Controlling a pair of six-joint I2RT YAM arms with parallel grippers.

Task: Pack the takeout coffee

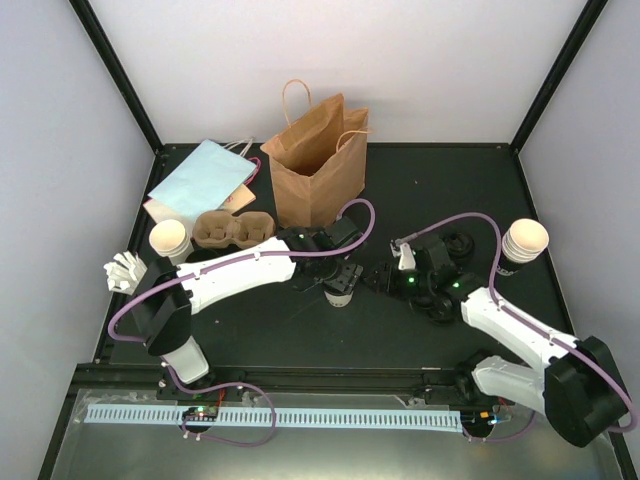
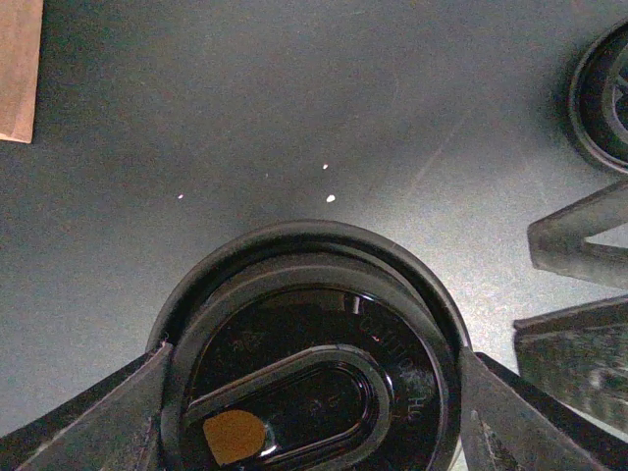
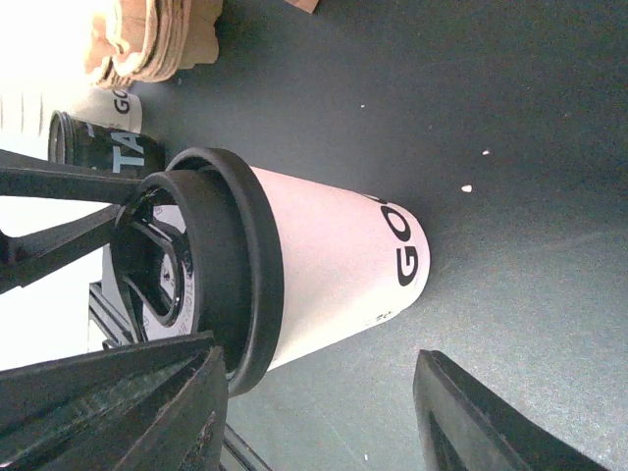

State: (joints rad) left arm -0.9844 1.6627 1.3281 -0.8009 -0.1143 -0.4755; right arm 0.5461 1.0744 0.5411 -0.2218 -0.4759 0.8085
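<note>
One takeout coffee cup (image 1: 340, 296) stands upright at the table's middle. It is white with black lettering (image 3: 339, 260) and wears a black lid (image 2: 314, 373). My left gripper (image 2: 316, 359) is over it from above, a finger touching each side of the lid's rim. My right gripper (image 3: 322, 365) sits just right of the cup (image 1: 385, 278), low over the table. Its jaws are open with bare table between them, and one finger (image 3: 147, 392) is close beside the lid. The brown paper bag (image 1: 320, 160) stands open behind the cup.
A cardboard cup carrier (image 1: 232, 228) and a flat pale-blue bag (image 1: 205, 180) lie at the back left. Stacks of empty cups stand at the left (image 1: 170, 240) and the right (image 1: 525, 242). Loose black lids (image 1: 455, 245) lie behind the right gripper.
</note>
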